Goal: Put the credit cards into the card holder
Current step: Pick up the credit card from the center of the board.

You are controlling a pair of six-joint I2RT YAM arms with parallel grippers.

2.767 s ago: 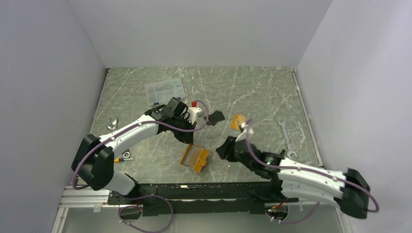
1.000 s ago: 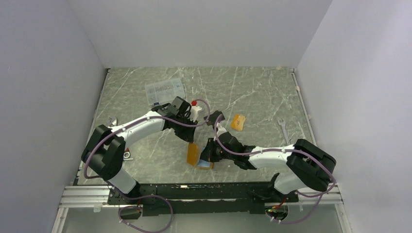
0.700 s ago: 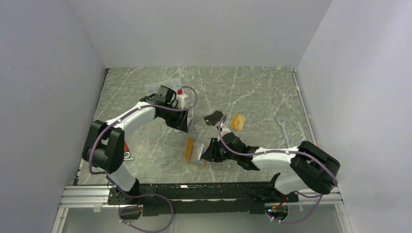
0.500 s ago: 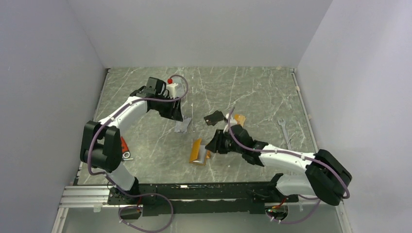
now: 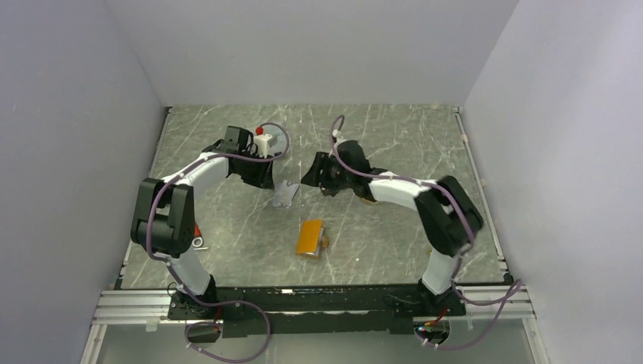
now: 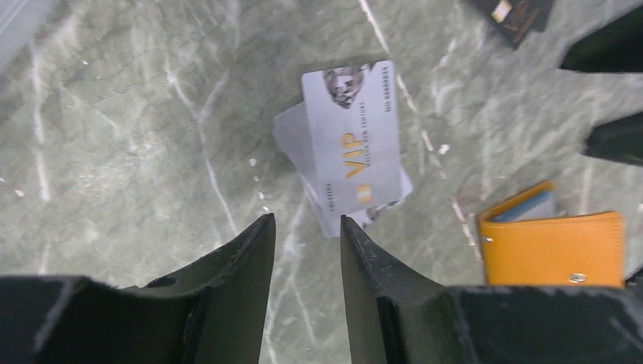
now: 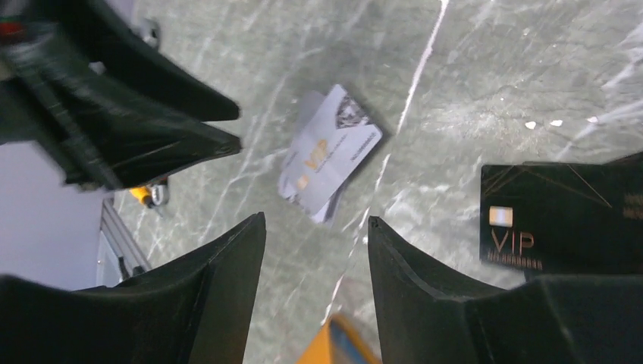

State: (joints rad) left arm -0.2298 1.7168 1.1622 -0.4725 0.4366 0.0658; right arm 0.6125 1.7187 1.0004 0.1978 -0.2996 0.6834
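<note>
Silver-grey credit cards marked "VIP" in gold lie near the orange card holder, just ahead of the left gripper, its jaws parted and empty. The right gripper, also parted, hovers by a black card reading "VIP".

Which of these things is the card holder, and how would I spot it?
Look at the green marbled table, toward the middle of its near half. The card holder lies there alone: thick, orange and folded over, unlike the thin silver cards and black card farther back.
</note>
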